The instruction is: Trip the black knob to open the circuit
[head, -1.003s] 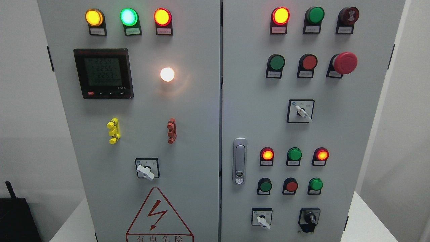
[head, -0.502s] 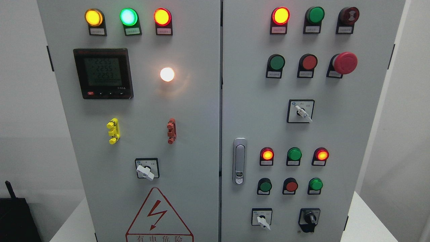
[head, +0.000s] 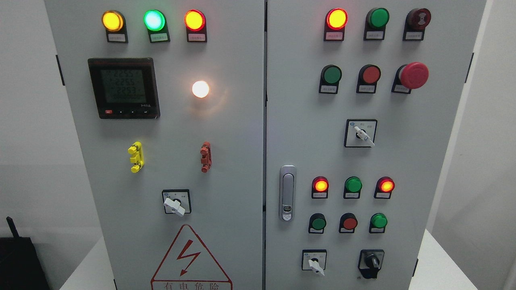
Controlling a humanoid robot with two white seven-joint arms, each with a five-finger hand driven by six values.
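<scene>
A grey electrical cabinet (head: 225, 133) with two doors fills the head view, its indicator lamps glowing. The black knob (head: 371, 262) sits at the lower right of the right door, just right of a white selector switch (head: 315, 262) and below a row of green and red push buttons (head: 349, 222). Neither robot hand shows, so their state cannot be told. The cabinet runs past the bottom edge of the view.

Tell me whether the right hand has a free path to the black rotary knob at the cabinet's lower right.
Probably yes: the black rotary knob stands exposed on the grey cabinet door, with nothing in front of it. The right hand itself is out of view, so its reach stays unconfirmed.
</scene>
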